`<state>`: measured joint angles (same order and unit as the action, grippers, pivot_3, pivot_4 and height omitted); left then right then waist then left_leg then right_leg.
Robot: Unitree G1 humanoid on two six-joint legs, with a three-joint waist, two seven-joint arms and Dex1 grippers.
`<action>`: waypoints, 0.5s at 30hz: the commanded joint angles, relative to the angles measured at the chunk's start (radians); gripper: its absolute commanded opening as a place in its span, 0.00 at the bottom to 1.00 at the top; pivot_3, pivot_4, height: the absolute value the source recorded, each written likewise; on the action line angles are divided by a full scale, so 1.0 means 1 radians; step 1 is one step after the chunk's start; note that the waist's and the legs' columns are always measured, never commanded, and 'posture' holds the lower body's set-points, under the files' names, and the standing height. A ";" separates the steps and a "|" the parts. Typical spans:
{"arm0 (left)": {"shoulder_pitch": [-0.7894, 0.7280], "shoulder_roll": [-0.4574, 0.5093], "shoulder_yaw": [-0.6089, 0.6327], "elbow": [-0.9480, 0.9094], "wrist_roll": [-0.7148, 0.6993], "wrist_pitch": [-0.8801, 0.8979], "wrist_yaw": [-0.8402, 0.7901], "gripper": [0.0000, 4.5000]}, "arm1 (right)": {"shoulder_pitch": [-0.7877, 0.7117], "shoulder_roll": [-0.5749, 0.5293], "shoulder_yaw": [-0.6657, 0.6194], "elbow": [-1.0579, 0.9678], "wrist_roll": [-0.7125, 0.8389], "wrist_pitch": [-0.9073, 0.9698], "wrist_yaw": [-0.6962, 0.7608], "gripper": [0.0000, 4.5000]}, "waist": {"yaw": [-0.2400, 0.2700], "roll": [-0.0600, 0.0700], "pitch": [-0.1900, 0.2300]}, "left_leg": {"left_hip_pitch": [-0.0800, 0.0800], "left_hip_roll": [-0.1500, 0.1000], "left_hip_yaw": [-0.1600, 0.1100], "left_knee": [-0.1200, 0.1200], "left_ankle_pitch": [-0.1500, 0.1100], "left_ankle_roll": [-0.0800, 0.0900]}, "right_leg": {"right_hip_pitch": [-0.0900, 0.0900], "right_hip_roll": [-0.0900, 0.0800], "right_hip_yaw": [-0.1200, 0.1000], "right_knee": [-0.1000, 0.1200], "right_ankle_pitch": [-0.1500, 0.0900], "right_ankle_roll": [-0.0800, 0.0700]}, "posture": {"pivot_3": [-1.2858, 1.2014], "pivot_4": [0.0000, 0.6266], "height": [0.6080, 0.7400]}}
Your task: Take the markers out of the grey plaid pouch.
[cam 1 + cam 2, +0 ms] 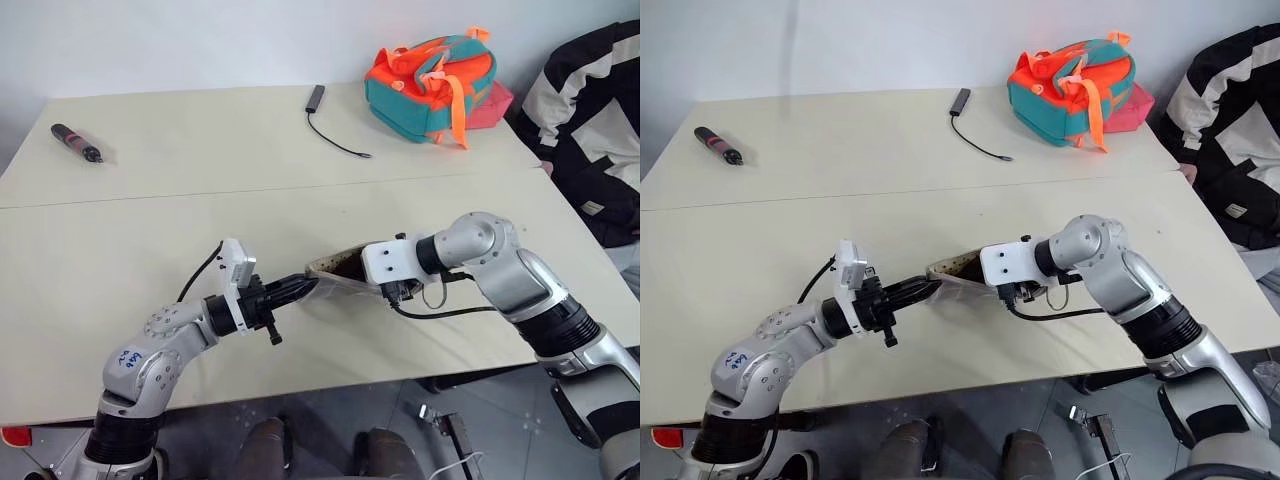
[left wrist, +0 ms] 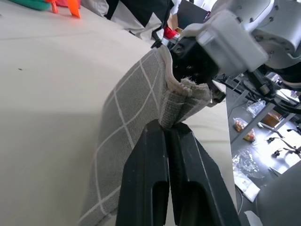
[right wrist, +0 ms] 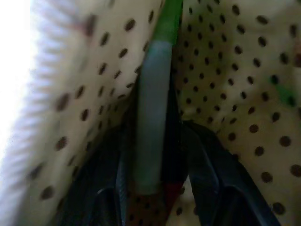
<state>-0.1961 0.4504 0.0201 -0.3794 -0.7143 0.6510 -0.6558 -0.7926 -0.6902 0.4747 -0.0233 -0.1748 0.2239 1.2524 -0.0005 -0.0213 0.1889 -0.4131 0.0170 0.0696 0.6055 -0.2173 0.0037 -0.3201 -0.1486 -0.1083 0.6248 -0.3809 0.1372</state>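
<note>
The grey plaid pouch (image 1: 338, 272) is held up just above the table (image 1: 150, 250), mouth towards my right arm. My left gripper (image 2: 168, 126) is shut on the pouch's edge beside the opening. My right gripper (image 3: 157, 134) reaches down inside the pouch, against its dotted lining. Its fingers (image 3: 207, 160) stand apart on either side of the markers. The light green marker (image 3: 153, 103) lies lengthwise between them. A dark marker with a red end (image 3: 173, 188) lies right beside the green one. From the head views the pouch hides the right fingertips.
An orange-and-teal backpack (image 1: 432, 85) sits at the far right of the table. A black cable (image 1: 330, 125) lies near it, and a black-and-red pen (image 1: 76, 142) lies at the far left. A person in a black-and-white jacket (image 1: 590, 110) sits at the right edge.
</note>
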 commanded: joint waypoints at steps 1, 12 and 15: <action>0.002 -0.003 0.003 -0.043 -0.001 -0.024 -0.010 0.00 | 0.012 0.027 0.012 0.006 -0.012 0.010 -0.007 0.40 | 0.000 0.000 0.000 | 0.000 0.000 0.000 0.000 0.000 0.000 | 0.000 0.000 0.000 0.000 0.000 0.000 | 0.52 0.24 1.00; 0.011 -0.005 0.011 -0.048 0.011 -0.030 -0.005 0.00 | 0.032 0.070 -0.011 0.021 -0.018 0.016 -0.022 0.13 | -0.001 0.000 0.000 | 0.000 0.000 0.000 0.000 0.000 0.000 | 0.000 0.000 0.000 0.000 0.000 0.000 | 0.52 0.24 1.00; 0.019 -0.001 0.019 -0.047 0.012 -0.034 -0.004 0.00 | 0.023 0.059 -0.054 -0.006 0.014 0.029 -0.014 0.09 | -0.001 0.000 0.000 | 0.000 0.000 0.000 0.000 0.000 0.000 | 0.000 0.000 0.000 0.000 0.000 0.000 | 0.52 0.24 1.00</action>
<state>-0.1838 0.4484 0.0220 -0.3823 -0.7008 0.6399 -0.6558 -0.7646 -0.6240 0.4581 0.0067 -0.1912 0.2450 1.2321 -0.0015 -0.0213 0.1889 -0.4131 0.0171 0.0697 0.6055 -0.2173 0.0036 -0.3202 -0.1485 -0.1082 0.6250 -0.3809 0.1372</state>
